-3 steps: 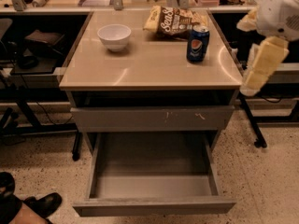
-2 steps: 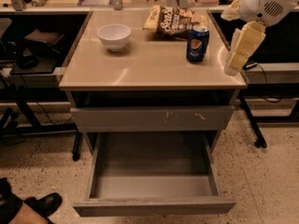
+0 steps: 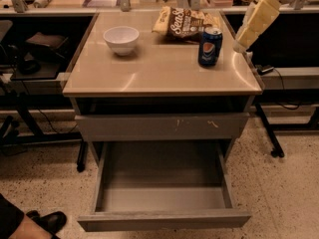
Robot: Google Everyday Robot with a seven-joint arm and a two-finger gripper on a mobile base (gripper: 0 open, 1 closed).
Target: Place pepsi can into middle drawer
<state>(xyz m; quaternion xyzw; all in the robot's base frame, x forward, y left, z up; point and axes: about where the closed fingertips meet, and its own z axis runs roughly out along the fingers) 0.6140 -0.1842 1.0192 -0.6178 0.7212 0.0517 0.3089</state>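
Observation:
The pepsi can [image 3: 210,46], dark blue with a silver top, stands upright on the right part of the tan tabletop [image 3: 149,68], in front of a chip bag. The middle drawer [image 3: 164,218] is pulled out below, with a plain grey front and nothing inside. My gripper [image 3: 241,46] hangs at the end of the cream-coloured arm [image 3: 258,19], which comes in from the top right. It is just right of the can, above the can's height, a small gap apart from it and holding nothing.
A white bowl [image 3: 121,39] sits on the left of the tabletop. A chip bag [image 3: 185,24] lies at the back. A shut drawer front with yellowish scratches [image 3: 162,127] is above the open drawer. A person's shoe [image 3: 45,222] is at the bottom left. Desks flank both sides.
My arm has swung up and to the left from beside the table's right edge, and its end is now close to the right side of the can. The can and drawer have not moved.

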